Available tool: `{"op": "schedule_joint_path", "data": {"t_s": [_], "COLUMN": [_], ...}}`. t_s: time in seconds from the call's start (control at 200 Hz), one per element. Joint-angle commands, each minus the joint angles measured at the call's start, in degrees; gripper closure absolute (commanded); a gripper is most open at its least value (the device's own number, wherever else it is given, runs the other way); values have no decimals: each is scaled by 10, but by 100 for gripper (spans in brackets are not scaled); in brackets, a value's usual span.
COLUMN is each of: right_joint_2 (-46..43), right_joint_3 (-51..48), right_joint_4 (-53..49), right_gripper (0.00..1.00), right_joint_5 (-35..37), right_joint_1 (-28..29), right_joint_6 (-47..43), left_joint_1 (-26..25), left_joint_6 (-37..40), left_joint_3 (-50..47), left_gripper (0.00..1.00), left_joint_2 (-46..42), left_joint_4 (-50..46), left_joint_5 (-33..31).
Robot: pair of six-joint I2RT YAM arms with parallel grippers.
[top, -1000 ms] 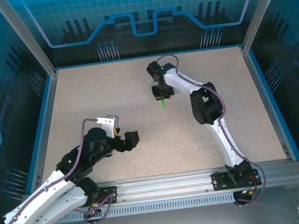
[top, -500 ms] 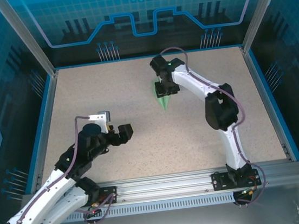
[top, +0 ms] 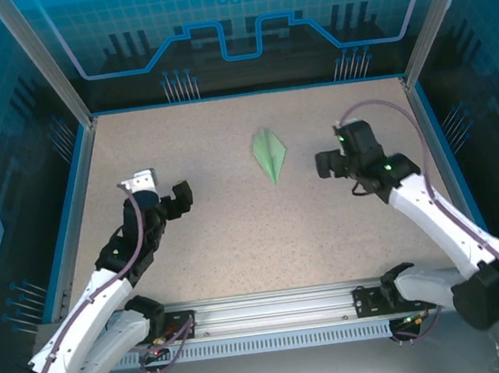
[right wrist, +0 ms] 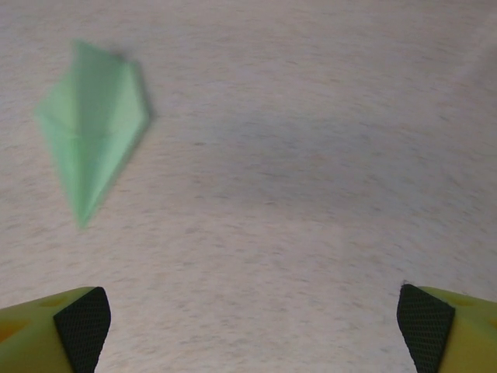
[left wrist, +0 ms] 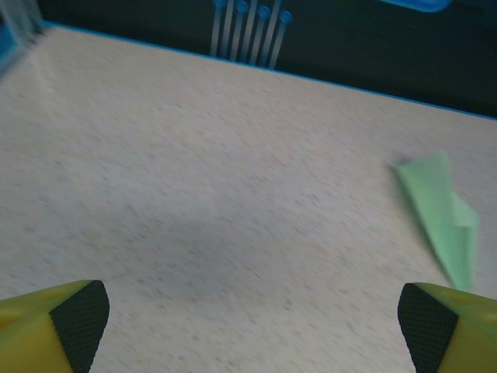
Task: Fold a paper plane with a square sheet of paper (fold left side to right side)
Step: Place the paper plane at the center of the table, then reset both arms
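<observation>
Near edge: both arms' bases sit on the rail (top: 274, 309), left arm bent low, right arm reaching out along its own side

Left gripper (top: 181, 197): jaws spread wide, nothing between them. In its wrist view the black pads (left wrist: 78, 315) sit at opposite corners with bare table between. It hovers over the left-middle of the table (top: 237, 233), facing the far right

Right gripper (top: 327, 163): also spread wide, pinching nothing. Its own camera shows both pads (right wrist: 81, 322) far apart over bare surface. It sits at the right-middle, facing left toward the centre

Paper plane (top: 269, 152): lies flat and free on the table, touching neither gripper, a little beyond both and between them. It is a kite-like dart with a centre crease. Its long axis runs near-to-far, with the long sharp tip toward the near edge and the shorter point toward the far edge

Key relation: the plane is left of the right gripper and slightly further out, and right of the left gripper and further out. The right gripper is clearly the nearer one. The left is well apart. A sideways approach would meet the long flank, not the tip

We judge the folding is essentially done, with the plane lying released

Room: bare table on every side of the plane. The blue rim (top: 238, 95) at the far edge and both side rims are well apart from it, so there is free space to slide or lift it
</observation>
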Motion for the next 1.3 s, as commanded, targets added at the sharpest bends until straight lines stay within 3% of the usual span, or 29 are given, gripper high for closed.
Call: {"op": "schedule_joint_path", "data": {"t_s": [0.0, 0.135, 0.21, 0.325, 0.5, 0.65, 0.755, 0.89, 1.085, 1.296], "right_joint_2": [-44, -106, -108, -61, -1, 48, 79, 94, 103, 115], "right_joint_3": [-109, -275, -328, -352, -375, -374, -369, -345, -330, -318], "right_joint_4": [145, 346, 409, 457, 592, 676, 711, 679, 660, 658], "right_gripper": [1, 1, 1, 1, 1, 1, 1, 1, 1, 1], "right_joint_5": [0, -11, -17, -28, -50, -91, -104, -130, -139, -168], "right_joint_1": [-61, -106, -123, -141, -146, -146, -149, -153, -162, -161], "right_joint_6": [-28, -81, -93, -98, -132, -180, -198, -217, -211, -159], "left_joint_1": [12, 27, 40, 63, 125, 146, 159, 191, 206, 210], "left_joint_6": [88, 133, 149, 168, 147, 160, 182, 170, 163, 161], "left_joint_3": [-28, -69, -98, -139, -163, -146, -132, -137, -100, -100], "left_gripper": [1, 1, 1, 1, 1, 1, 1, 1, 1, 1], "left_joint_2": [19, 57, 83, 120, 200, 291, 337, 431, 427, 428], "left_joint_4": [74, 139, 195, 283, 404, 507, 545, 639, 558, 560], "left_joint_5": [-82, -93, -87, -59, 68, 106, 141, 192, 223, 227]}}
